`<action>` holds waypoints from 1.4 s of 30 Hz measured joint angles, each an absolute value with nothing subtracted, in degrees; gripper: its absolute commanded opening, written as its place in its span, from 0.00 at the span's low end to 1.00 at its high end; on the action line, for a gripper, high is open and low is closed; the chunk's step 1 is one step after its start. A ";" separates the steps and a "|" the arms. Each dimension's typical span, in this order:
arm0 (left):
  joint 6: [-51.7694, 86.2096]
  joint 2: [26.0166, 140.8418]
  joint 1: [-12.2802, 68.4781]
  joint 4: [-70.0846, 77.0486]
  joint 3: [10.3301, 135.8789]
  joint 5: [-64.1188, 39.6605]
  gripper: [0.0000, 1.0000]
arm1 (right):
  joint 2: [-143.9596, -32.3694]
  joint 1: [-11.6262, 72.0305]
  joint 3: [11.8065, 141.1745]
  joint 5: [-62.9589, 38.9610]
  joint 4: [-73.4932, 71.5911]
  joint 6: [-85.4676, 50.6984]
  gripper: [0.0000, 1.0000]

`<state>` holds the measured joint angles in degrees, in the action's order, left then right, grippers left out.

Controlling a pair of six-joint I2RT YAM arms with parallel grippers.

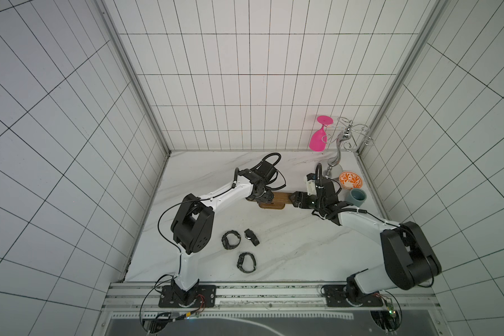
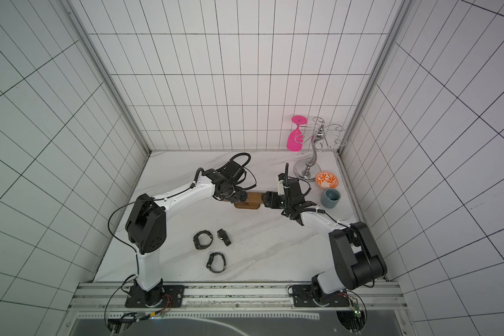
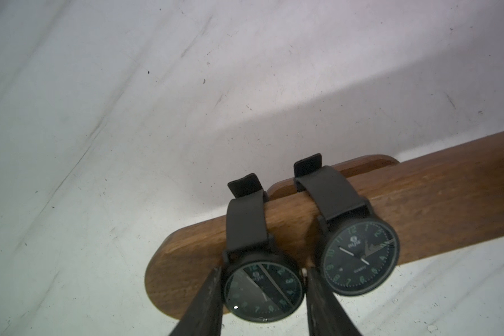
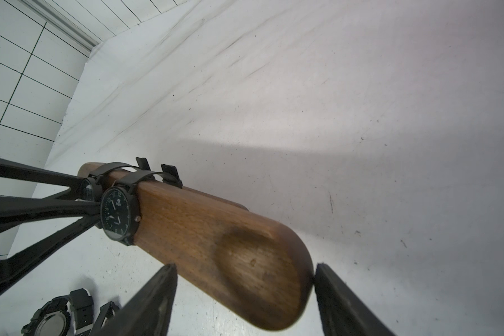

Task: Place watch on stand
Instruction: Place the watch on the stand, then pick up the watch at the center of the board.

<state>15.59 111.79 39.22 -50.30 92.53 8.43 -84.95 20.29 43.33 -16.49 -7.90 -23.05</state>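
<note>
Left tool point(image 3: 264, 269), half-closed, grips a watch point(image 3: 252, 250) on the stand point(image 3: 419, 203); right tool point(image 4: 245, 266) clamps the stand's end. Dial point(image 3: 262, 292) brand unreadable to me.

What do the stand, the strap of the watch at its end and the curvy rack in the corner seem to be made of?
The stand: wood, brown with clear grain and a smooth, low-sheen finish.
The strap of the end watch: matte black, bending smoothly over the stand; probably silicone or leather, unclear which.
The rack: polished metal, probably chrome-plated; it shines like a mirror.
</note>
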 measured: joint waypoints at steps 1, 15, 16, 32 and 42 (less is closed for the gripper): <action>15.59 111.57 39.22 -50.28 92.51 8.27 0.44 | -84.93 20.29 43.33 -16.43 -7.88 -23.05 0.76; 19.16 96.79 40.21 -47.13 80.58 9.39 0.59 | -76.40 23.57 43.35 -10.79 -1.93 -22.50 0.79; 19.66 94.63 40.36 -46.13 78.28 9.63 0.60 | -75.16 24.91 43.35 -9.85 -1.10 -22.28 0.79; 30.06 44.77 16.25 -30.22 37.52 12.93 0.78 | -74.24 57.87 43.55 3.51 6.13 -20.43 0.75; 33.52 36.25 11.88 -29.45 32.69 14.20 0.82 | -89.69 68.12 50.28 10.87 11.40 -18.46 0.64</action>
<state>33.52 36.25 11.88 -29.45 32.69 14.20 -89.69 68.12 50.28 10.87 11.40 -18.46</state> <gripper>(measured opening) 0.821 0.664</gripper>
